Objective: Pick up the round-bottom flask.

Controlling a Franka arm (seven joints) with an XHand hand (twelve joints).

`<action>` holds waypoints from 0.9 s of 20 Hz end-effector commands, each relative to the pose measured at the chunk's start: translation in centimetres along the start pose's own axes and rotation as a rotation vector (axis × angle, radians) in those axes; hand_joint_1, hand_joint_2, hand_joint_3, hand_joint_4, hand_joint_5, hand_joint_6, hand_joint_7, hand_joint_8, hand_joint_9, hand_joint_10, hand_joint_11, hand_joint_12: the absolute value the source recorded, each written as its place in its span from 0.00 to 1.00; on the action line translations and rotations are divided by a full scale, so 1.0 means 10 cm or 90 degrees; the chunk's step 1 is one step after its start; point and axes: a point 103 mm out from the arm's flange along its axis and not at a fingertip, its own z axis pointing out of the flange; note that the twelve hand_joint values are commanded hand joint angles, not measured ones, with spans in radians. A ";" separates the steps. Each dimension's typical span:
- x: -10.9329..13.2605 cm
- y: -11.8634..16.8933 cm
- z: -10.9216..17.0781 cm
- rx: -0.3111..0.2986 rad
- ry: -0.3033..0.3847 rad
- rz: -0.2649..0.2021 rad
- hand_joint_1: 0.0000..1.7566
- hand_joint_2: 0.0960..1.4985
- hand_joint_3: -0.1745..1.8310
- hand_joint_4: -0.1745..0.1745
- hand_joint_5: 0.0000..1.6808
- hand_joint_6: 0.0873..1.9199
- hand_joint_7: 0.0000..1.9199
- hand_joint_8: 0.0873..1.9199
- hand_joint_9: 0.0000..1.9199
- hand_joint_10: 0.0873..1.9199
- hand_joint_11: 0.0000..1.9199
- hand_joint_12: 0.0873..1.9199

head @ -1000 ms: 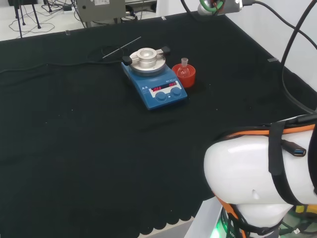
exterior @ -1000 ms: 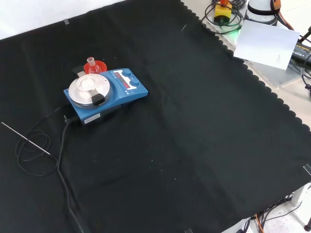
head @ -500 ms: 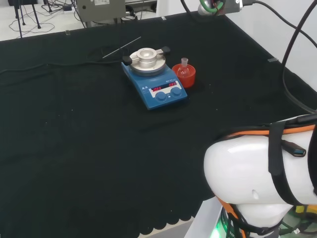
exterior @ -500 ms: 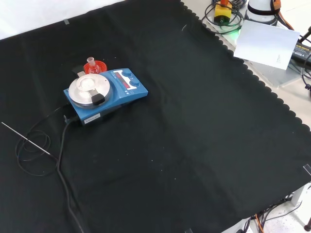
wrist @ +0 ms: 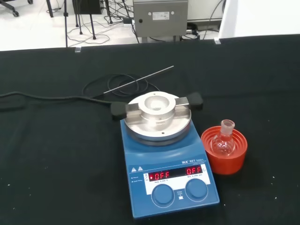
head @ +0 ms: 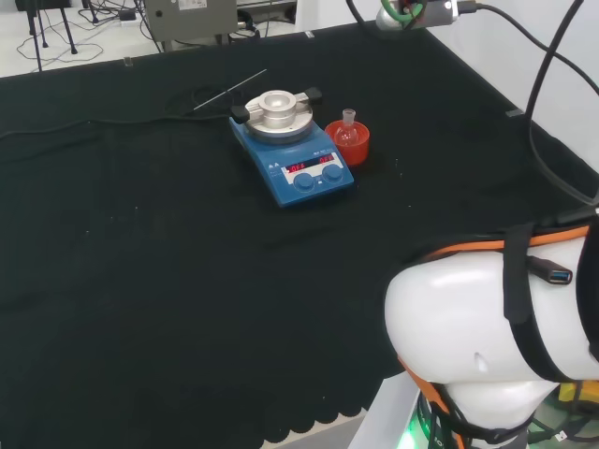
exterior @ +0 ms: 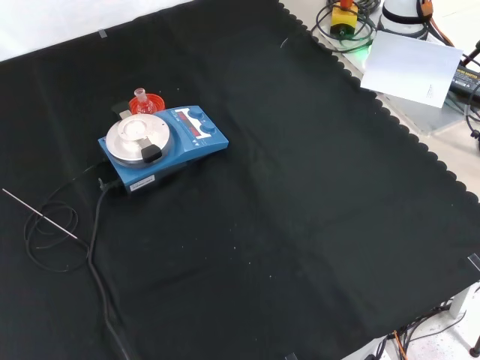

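Black cloth is covering the whole desk [exterior: 315, 225], and the flask [wrist: 223, 142] is sitting upright in a red ribbed stand [wrist: 225, 152], its short neck pointing up. From what I can see the flask is clear glass and small, with the round belly resting down inside the ring. In the wrist view the stand is sitting just beside a blue hotplate [wrist: 166, 176], right up against it. In the head view the flask [head: 348, 131] is to the right of the hotplate [head: 292, 154]; in the front view it's showing up just behind the hotplate [exterior: 161, 142], higher in the frame [exterior: 140, 101]. The hotplate is carrying a round metal block [wrist: 158, 116] with a hollow in the middle and black handles sticking out either side, and red digits are glowing on its front panel above two blue knobs. A black cable [exterior: 94, 247] is trailing off the back of it across the cloth, with a thin metal rod [wrist: 140, 78] lying over its loops. The arm's big white link [head: 487, 337] is bulging at the lower right of the head view. Can't tell what the fingers are doing.
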 end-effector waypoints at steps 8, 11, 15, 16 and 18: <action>-0.54 0.57 0.45 0.016 0.025 0.060 0.03 0.88 0.19 0.40 0.14 0.00 0.00 0.20 0.02 0.34 0.00 0.42; -0.73 0.85 0.65 0.016 0.039 0.074 0.06 0.87 0.18 0.40 0.15 0.00 0.01 0.21 0.03 0.34 0.00 0.43; -0.91 1.22 0.91 -0.001 0.073 0.089 0.10 0.86 0.17 0.37 0.16 0.00 0.01 0.22 0.04 0.35 0.00 0.45; -0.94 1.30 0.97 0.002 0.075 0.091 0.11 0.86 0.17 0.37 0.17 0.00 0.02 0.23 0.04 0.35 0.00 0.45; -0.99 1.45 1.11 0.016 0.082 0.097 0.12 0.86 0.17 0.35 0.18 0.00 0.02 0.23 0.05 0.35 0.00 0.47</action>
